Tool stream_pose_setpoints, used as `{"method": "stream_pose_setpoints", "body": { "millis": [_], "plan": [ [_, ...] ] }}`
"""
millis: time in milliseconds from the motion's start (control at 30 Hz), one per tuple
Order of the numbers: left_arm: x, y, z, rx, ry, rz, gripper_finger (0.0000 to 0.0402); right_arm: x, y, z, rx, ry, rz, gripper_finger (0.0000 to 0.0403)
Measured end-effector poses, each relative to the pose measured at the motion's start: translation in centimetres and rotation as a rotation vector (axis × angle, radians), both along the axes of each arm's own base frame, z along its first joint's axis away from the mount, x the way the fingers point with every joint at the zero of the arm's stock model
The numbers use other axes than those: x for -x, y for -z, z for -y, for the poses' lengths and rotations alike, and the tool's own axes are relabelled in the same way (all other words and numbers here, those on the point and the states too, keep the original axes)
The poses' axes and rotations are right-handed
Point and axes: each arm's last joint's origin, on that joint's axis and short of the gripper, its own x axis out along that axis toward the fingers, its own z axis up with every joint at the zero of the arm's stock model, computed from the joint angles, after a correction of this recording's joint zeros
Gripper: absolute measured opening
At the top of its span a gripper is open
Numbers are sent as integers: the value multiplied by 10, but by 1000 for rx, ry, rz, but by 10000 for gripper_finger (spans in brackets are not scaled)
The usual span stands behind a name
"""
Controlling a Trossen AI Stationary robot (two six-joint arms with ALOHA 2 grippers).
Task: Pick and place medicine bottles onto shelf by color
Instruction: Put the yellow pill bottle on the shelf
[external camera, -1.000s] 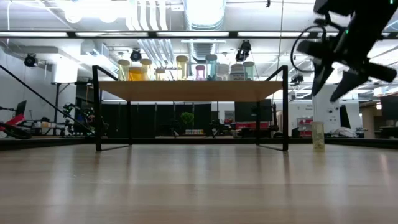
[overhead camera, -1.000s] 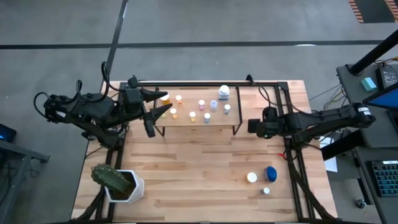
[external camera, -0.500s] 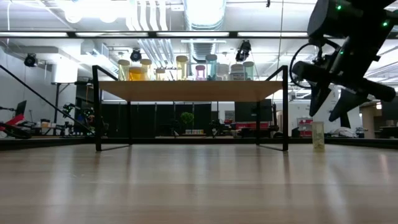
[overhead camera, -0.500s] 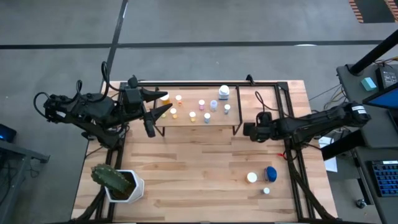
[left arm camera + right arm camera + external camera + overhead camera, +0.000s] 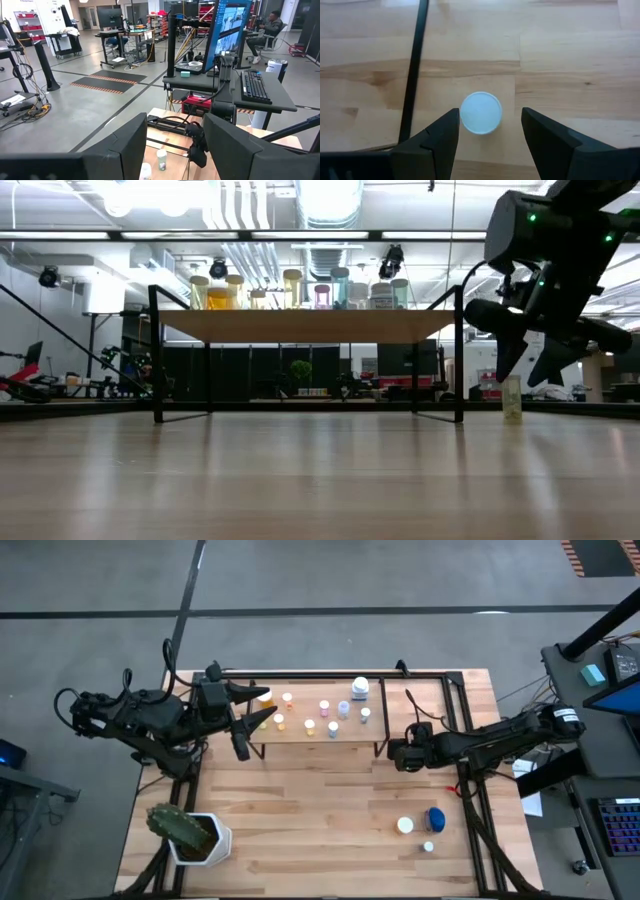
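The shelf [image 5: 320, 718] stands at the table's far side on thin black legs and carries several small bottles [image 5: 324, 706], orange, pink and pale blue, which also show in the low view [image 5: 300, 288]. A pale white-capped bottle [image 5: 480, 113] [image 5: 512, 398] stands upright on the table to the right of the shelf. My right gripper [image 5: 489, 125] is open above it, pointing down, with one finger on either side and apart from it [image 5: 525, 375]. My left gripper [image 5: 262, 708] is open and empty at the shelf's left end.
A wide blue bottle [image 5: 435, 818], a white-capped one [image 5: 404, 825] and a tiny one [image 5: 428, 847] stand near the table's right front. A white pot with a cactus [image 5: 195, 836] stands at the near left. A black shelf leg [image 5: 415, 70] runs close to the pale bottle.
My right gripper has gone toward the table's left edge and down, and now stands over the pale bottle to the right of the shelf. It has stayed open.
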Motion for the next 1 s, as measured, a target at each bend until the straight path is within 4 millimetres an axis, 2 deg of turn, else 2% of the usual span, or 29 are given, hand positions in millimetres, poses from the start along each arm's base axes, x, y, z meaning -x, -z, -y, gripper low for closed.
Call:
{"method": "stream_pose_setpoints", "body": {
  "millis": [267,733,1000],
  "plan": [
    [0,0,0,0,-3,0,180,-6,8,2,4,9,-11,200],
    [0,0,0,0,-3,0,180,-6,8,2,1,3,-13,106],
    [0,0,0,0,-3,0,180,-1,-2,2,-4,-30,4,106]
  ]
}}
